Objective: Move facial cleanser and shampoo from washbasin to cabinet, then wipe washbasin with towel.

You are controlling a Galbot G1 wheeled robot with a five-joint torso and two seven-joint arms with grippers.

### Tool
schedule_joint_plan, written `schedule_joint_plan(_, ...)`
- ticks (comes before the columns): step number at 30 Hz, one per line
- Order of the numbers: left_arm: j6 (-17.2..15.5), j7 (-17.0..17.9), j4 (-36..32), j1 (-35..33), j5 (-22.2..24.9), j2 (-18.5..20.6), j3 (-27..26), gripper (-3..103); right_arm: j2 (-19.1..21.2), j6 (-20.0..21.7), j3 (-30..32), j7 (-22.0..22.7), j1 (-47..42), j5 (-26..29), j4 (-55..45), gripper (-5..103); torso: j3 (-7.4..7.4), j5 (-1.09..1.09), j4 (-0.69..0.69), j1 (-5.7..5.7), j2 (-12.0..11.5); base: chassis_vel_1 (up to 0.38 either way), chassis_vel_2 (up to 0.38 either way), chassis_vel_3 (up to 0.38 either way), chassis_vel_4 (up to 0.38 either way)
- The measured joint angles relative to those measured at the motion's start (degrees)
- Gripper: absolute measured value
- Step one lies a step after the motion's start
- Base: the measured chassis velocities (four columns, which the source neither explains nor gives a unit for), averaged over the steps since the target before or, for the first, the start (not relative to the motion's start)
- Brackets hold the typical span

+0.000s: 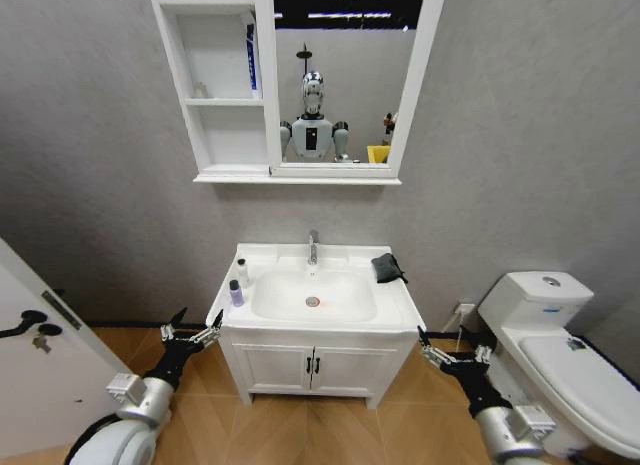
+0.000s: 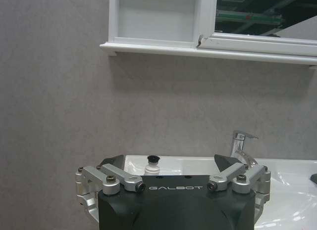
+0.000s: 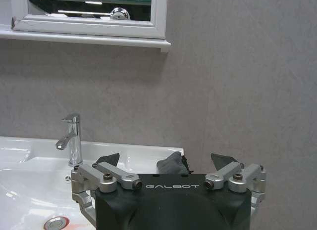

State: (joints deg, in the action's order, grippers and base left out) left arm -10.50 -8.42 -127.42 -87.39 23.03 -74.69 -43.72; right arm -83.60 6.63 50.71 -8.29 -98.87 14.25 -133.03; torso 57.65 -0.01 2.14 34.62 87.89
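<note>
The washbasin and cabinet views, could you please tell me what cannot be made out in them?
- Head view: the two bottles on the washbasin rim are too small to tell cleanser from shampoo.
- Left wrist view: the left gripper body hides all but one bottle's upper part.
- Right wrist view: the right gripper covers most of the towel.
- Head view: the cabinet top is cut off by the edge.

"GALBOT" reads in pale capitals across the black body of the left gripper in the left wrist view. The same word sits on the right gripper in the right wrist view. Nothing else is legible.
</note>
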Motion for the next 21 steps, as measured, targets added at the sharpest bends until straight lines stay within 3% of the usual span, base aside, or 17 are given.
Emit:
schedule_joint_plan(6, 0.7, -0.9, 0.1, -1.1, -2.7, -1.6, 1.7, 100, 0.3, -0.1, -0.1, 1.2, 1.0, 0.8, 0.1, 100, 0.02, 0.02, 0.01, 0.07, 0.0, -0.150, 0.159, 0.125, -0.117)
schedule_joint_plan(14, 3.6, -2.5, 3.3, -3.1, -4.7, -3.1, 2.4, 100, 1.1, 2.7, 0.5, 2.8, 4.4, 2.5, -0.6, 100, -0.02, 0.01, 0.00, -0.07, 0.0, 0.000, 0.000, 0.000, 0.000)
schedule_joint_plan(21, 8.6, -5.9, 9.4, -4.2, -6.9, -3.9, 4.0, 100, 2.4, 6.9, 0.8, 5.0, 9.7, 4.4, -1.1, 100, 0.00, 0.01, 0.00, 0.00, 0.0, 0.015, -0.012, -0.012, 0.013)
